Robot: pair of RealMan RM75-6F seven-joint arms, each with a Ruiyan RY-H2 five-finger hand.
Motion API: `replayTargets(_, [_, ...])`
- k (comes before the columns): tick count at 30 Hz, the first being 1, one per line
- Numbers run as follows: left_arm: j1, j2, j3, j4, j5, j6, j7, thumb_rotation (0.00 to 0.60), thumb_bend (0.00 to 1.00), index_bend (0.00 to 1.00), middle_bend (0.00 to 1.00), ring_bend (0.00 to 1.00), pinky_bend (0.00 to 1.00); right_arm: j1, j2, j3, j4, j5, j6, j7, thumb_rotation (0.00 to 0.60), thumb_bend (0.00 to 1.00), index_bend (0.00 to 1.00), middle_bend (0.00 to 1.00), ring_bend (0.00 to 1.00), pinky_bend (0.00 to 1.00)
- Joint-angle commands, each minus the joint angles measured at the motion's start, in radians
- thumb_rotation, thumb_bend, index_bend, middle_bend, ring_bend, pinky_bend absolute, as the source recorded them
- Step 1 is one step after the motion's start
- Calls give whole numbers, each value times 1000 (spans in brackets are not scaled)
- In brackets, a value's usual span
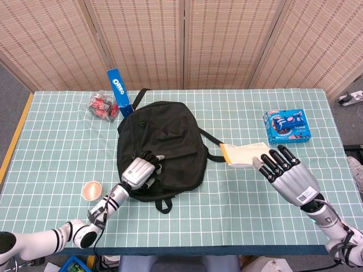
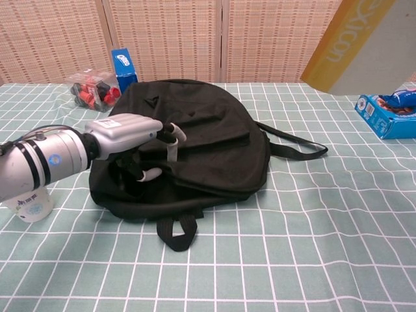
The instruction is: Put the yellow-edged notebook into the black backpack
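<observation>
The black backpack (image 1: 164, 141) lies flat in the middle of the table, also seen in the chest view (image 2: 214, 143). My left hand (image 1: 142, 169) is at its near left corner. In the chest view the left hand (image 2: 133, 138) has its fingers (image 2: 170, 135) curled over the top fabric and the thumb underneath, gripping the edge of the bag. My right hand (image 1: 286, 170) holds the yellow-edged notebook (image 1: 244, 153) in the air to the right of the bag. In the chest view the notebook (image 2: 354, 39) fills the upper right corner, tilted.
A blue Oreo box (image 1: 119, 95) and a bag of red snacks (image 1: 101, 105) stand behind the backpack's left side. A blue cookie pack (image 1: 287, 126) lies at the right. A paper cup (image 1: 91, 190) stands left of my left forearm. The bag's strap (image 2: 296, 144) trails right.
</observation>
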Motion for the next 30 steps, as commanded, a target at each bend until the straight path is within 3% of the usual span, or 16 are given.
replayTargets(1, [4, -12, -8, 21, 18, 30, -49, 600, 619, 715, 272, 263, 139, -1, 4, 0, -12, -9, 5, 10, 600, 506, 863, 641, 514, 484])
replayTargets(8, [25, -4, -81, -12, 10, 114, -218, 600, 689, 783, 364, 268, 147, -5, 27, -18, -76, -92, 30, 6, 600, 506, 866, 642, 516, 484])
replayTargets(15, [25, 70, -212, -134, -132, 97, -338, 600, 691, 778, 371, 265, 147, 12, 27, -36, -141, -187, 8, -6, 600, 506, 869, 646, 521, 484])
replayTargets(22, [12, 139, -321, -223, -315, 32, -426, 600, 691, 770, 378, 244, 147, 78, 23, -25, -177, -255, -109, -39, 600, 506, 869, 646, 521, 484])
replayTargets(30, [2, 180, -329, -257, -395, 17, -421, 600, 691, 761, 379, 241, 147, 216, -50, 15, -113, -271, -278, -18, 600, 506, 869, 647, 522, 484])
